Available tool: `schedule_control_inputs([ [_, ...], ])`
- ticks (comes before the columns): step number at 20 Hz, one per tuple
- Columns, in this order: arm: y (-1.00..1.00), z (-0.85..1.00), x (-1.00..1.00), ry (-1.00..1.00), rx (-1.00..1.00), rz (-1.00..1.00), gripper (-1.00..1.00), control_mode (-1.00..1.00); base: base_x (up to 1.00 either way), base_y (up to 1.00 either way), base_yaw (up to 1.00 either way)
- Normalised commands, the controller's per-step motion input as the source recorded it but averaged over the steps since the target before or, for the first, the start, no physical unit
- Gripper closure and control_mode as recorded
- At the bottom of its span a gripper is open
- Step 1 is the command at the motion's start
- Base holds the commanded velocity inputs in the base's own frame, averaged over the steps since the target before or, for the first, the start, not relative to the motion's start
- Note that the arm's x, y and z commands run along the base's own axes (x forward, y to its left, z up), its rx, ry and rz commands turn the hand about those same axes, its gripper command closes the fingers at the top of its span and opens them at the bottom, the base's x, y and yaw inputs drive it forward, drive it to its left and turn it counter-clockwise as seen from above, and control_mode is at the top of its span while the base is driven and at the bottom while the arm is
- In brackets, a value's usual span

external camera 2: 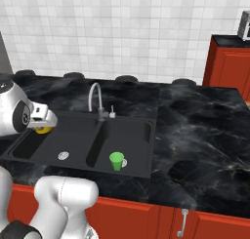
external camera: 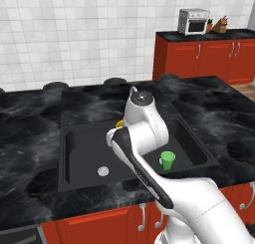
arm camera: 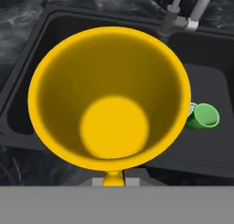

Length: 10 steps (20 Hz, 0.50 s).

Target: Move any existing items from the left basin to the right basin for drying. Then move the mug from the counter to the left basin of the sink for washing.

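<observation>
Gripper point(arm camera: 112, 182): clamped on yellow mug point(arm camera: 109, 97), mouth facing the hand camera, held above the left basin point(external camera 2: 68, 135). Green cup point(external camera 2: 116, 161): upright in the right basin point(external camera 2: 132, 135), at mug's 3 o'clock. Faucet point(external camera 2: 95, 99): between 1 and 2 o'clock, behind the divider.

I see the sink point(external camera 2: 78, 157) set into the counter point(external camera 2: 195, 130), faucet point(external camera 2: 94, 100) behind the divider at the back rim. Cup point(external camera 2: 116, 161) stands upright in the right basin point(external camera 2: 139, 140), near its front, just beside that drain. Left basin point(external camera: 82, 153) sits left of the divider, drain point(external camera: 103, 171) toward its front. I see the mug point(arm camera: 109, 97) above the left basin, mouth facing the hand camera, over the back part of the bowl; in hand view the cup lies to its right. Toaster oven point(external camera: 193, 21) sits on the far counter, behind and right of the sink.
</observation>
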Motion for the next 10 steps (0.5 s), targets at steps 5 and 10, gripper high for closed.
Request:
schedule_control_inputs([
  [5, 0.27, -0.41, 0.5, 0.03, 0.0, 0.0, 1.0, -1.0, 0.0, 0.0, 0.0],
  [10, 0.27, -0.4, 0.59, 0.04, 0.0, 0.0, 1.0, -1.0, 0.0, 0.0, 0.0],
])
